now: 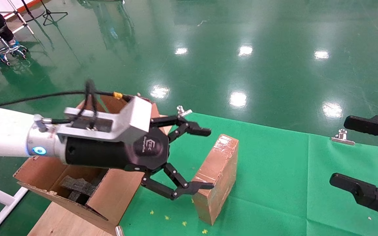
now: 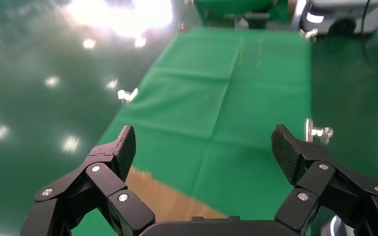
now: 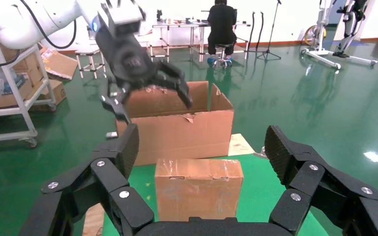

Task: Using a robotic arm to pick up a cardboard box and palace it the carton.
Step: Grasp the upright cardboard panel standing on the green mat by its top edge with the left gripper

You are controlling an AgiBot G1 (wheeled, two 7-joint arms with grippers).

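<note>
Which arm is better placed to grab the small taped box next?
Left. The left gripper hangs open well above the level of the cardboard box, next to the carton. The right gripper, also open, sits at the table's far side, away from the box.

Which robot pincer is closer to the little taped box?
The left pincer. It hangs open well above the level of the cardboard box, over its carton-side edge, not touching. The right pincer waits, open too, far off at the other side of the green cloth.
</note>
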